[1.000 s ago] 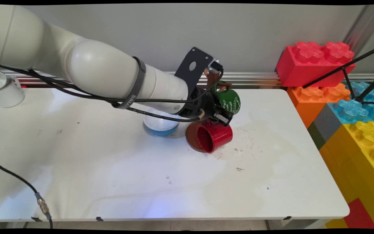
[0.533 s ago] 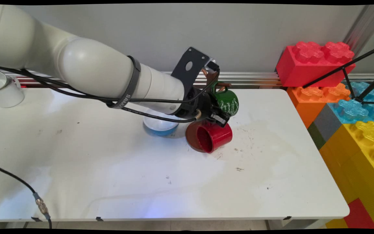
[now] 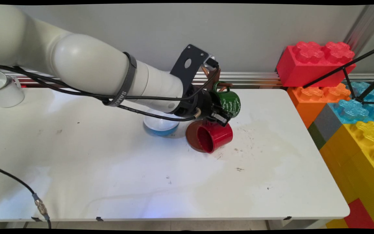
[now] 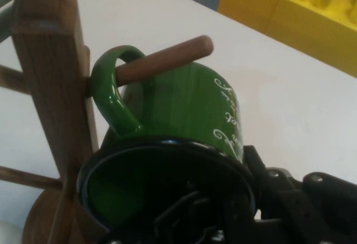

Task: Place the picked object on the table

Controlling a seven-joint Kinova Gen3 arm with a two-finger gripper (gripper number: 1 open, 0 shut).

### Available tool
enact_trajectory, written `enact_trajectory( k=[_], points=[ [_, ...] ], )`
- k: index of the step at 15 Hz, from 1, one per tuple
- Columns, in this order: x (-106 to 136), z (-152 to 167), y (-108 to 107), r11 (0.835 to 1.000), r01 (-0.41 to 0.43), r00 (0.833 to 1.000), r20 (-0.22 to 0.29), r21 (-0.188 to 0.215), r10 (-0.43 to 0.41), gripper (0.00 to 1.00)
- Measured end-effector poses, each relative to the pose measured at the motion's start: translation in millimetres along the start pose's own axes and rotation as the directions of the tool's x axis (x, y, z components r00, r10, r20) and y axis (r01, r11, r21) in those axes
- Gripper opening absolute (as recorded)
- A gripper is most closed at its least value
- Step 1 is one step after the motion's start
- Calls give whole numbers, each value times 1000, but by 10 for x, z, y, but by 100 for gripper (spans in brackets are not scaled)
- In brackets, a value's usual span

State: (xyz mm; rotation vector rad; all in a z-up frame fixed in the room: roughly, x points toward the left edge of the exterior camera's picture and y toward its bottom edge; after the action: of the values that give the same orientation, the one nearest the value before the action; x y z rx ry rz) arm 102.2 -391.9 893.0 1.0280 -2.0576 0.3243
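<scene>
A white mug (image 3: 3,89) sits at the table's (image 3: 109,172) far left corner, well apart from everything else. Near the middle of the table, toward the far edge, there's a bowl (image 3: 161,125), white inside and blue outside, partly tucked under the robot's arm. Just right of it is a wooden mug stand (image 4: 53,110) with a round brown base, and a red mug (image 3: 213,137) hangs low on it, tipped so its mouth faces left and slightly toward the near edge. Higher up on the stand is a green mug (image 3: 228,102) with white lettering, its handle looped over one of the pegs (image 4: 162,60). The gripper (image 3: 220,114) is right at that green mug: in the hand view one finger (image 4: 290,196) is outside the rim and the dark linkage goes down into the cup, so it looks clamped on the wall of the mug near the rim. Off the table's right edge there's a stack of big toy bricks (image 3: 346,97) in red, orange, blue and yellow.
</scene>
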Motion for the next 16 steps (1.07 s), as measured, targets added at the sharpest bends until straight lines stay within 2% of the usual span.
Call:
enact_trajectory(
  k=[16],
  points=[
    [143, -169, 131, 997, -7, 999, -43, -83, 3, 0]
  ],
)
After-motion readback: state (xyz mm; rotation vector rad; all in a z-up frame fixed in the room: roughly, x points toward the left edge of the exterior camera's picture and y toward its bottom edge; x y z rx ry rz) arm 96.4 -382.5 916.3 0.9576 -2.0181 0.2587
